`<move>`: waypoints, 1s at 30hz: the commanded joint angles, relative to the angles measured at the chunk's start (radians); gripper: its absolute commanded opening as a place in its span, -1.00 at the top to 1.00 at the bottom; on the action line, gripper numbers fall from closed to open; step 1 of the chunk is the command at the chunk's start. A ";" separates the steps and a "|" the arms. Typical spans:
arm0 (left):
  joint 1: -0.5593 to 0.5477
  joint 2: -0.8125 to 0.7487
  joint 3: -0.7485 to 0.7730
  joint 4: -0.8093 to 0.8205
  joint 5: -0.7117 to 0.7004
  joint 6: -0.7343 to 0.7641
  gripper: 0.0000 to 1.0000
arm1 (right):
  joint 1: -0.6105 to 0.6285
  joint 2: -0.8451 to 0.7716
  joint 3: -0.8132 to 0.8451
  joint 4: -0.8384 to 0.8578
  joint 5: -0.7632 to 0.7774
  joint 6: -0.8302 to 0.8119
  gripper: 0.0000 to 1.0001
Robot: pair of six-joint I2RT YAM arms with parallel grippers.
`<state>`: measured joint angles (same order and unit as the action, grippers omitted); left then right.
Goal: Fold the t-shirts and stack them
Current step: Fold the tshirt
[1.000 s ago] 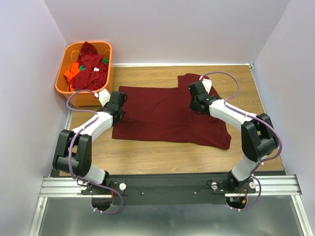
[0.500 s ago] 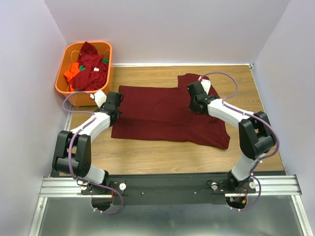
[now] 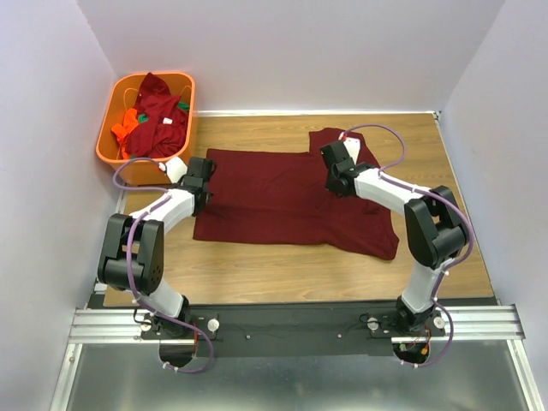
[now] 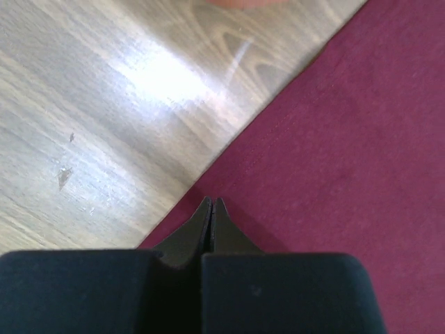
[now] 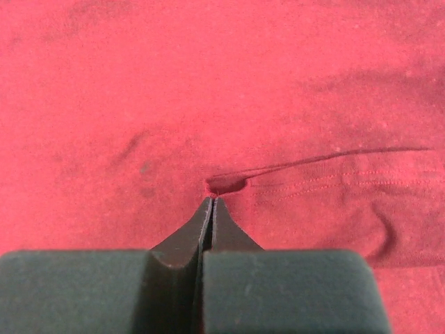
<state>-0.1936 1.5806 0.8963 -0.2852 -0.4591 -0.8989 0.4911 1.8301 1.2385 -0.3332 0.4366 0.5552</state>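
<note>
A dark maroon t-shirt [image 3: 282,201] lies spread flat on the wooden table [image 3: 282,265], one sleeve pointing to the far side. My left gripper [image 3: 205,178] [image 4: 212,200] is shut, its tips low over the cloth just inside the shirt's left edge [image 4: 334,139], with nothing visible between them. My right gripper [image 3: 336,175] [image 5: 212,200] is shut near the shirt's far right part, and its tips pinch a small raised pucker of the cloth [image 5: 226,184]. More t-shirts [image 3: 154,116], maroon, orange and green, lie heaped in the orange basket.
The orange plastic basket [image 3: 110,128] stands at the far left corner, close behind my left gripper. White walls close in the table on the left, back and right. Bare wood [image 4: 125,104] shows left of the shirt and along the near edge.
Both grippers have shifted a little to the left. The shirt's near edge has crept slightly the same way. Both jaws stay shut.
</note>
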 commanded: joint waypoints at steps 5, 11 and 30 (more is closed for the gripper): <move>0.020 -0.007 0.041 0.047 0.019 0.005 0.48 | 0.007 0.031 0.049 0.036 -0.009 -0.046 0.47; 0.020 -0.111 -0.026 0.098 0.066 0.035 -0.22 | -0.015 -0.054 0.007 0.033 0.001 -0.046 -0.36; -0.093 -0.226 -0.217 0.258 0.318 0.084 -0.22 | -0.325 -0.258 -0.307 -0.029 -0.098 0.023 0.00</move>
<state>-0.2653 1.3598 0.6785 -0.0830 -0.1993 -0.8383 0.1844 1.5505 0.9401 -0.3489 0.3531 0.5613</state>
